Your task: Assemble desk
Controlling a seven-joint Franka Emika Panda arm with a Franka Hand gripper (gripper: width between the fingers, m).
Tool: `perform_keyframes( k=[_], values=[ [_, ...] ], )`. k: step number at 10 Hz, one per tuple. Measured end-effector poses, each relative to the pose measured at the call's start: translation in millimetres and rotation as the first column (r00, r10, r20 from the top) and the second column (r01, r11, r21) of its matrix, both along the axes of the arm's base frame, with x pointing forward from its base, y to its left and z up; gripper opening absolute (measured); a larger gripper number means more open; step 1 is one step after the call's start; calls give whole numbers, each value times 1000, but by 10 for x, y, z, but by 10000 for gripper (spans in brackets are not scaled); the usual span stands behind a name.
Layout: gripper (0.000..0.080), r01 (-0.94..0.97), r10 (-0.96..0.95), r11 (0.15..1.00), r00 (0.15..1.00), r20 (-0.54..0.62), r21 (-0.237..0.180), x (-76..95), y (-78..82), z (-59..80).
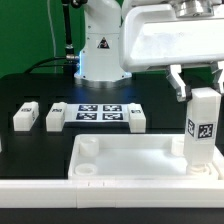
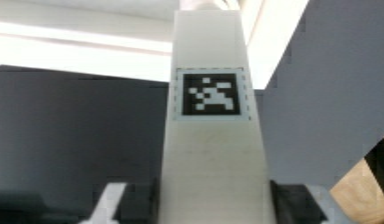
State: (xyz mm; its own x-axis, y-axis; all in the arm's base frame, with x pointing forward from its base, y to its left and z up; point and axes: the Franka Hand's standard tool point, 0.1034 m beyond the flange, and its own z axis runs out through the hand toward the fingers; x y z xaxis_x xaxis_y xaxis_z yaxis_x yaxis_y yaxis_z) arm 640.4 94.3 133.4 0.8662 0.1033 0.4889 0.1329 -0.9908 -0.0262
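Observation:
The white desk top (image 1: 120, 150), a tray with a raised rim, lies at the front of the black table. My gripper (image 1: 200, 90) is shut on a white block leg (image 1: 203, 130) and holds it upright over the tray's end at the exterior view's right. The leg's lower end is at about rim height; whether it touches the tray I cannot tell. A tag shows on its side. In the wrist view the leg (image 2: 215, 130) fills the middle, standing between my fingers (image 2: 114, 205) of the gripper (image 2: 210, 208). Three more legs lie behind the tray (image 1: 24, 117) (image 1: 55, 118) (image 1: 136, 117).
The marker board (image 1: 95, 112) lies flat between the loose legs. The arm's base (image 1: 100, 50) stands behind it. Black cables (image 1: 62, 45) run at the back on the exterior view's left.

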Motion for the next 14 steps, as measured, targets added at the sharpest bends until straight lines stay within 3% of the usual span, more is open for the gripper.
perform_keyframes(
  k=[6, 11, 12, 13, 14],
  values=[
    [290, 2, -2, 1000, 996, 93, 7, 37, 167, -28],
    [292, 4, -4, 1000, 995, 98, -2, 37, 142, -32],
    [484, 4, -4, 1000, 995, 98, -2, 37, 142, -32],
    [613, 4, -4, 1000, 995, 98, -2, 37, 142, -32],
    [613, 4, -4, 1000, 995, 98, -2, 37, 142, -32]
  ],
)
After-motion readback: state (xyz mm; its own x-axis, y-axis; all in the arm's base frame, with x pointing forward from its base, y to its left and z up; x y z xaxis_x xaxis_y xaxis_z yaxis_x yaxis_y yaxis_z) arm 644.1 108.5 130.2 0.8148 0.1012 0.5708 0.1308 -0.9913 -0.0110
